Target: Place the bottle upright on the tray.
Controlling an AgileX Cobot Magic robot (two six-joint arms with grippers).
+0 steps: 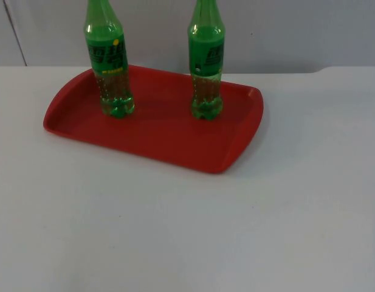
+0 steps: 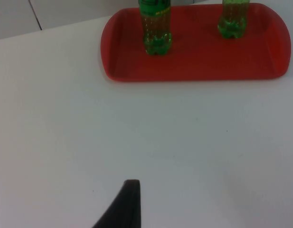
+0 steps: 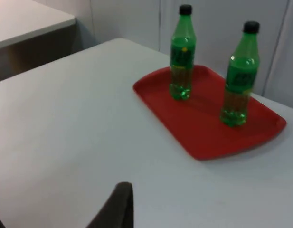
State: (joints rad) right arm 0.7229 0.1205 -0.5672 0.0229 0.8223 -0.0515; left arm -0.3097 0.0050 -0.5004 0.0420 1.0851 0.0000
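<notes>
1. Red plastic tray (image 1: pixel 169 137) lies flat on the white table (image 1: pixel 187 231), toward the far side and left of centre, its long side running slightly askew to the table's edge.
2. Two green bottles stand upright on the tray, well apart from each other.
3. The left bottle (image 1: pixel 111 67) stands near the tray's far left part; the right bottle (image 1: pixel 206 67) stands near its far right part, close to the rim.
4. Both bottles carry green labels and, seen from the right wrist view, black caps; the lower part of each is clear with a green base.
5. From the left wrist view the tray (image 2: pixel 193 61) shows with both bottle bases on it, far from the left gripper's fingertip (image 2: pixel 127 204), which hangs over bare table on the near side.
6. The right gripper's fingertip (image 3: pixel 118 204) also sits over bare table, well apart from the tray (image 3: pixel 203 123).
7. I cannot tell how wide either gripper stands; neither holds anything visible.
</notes>
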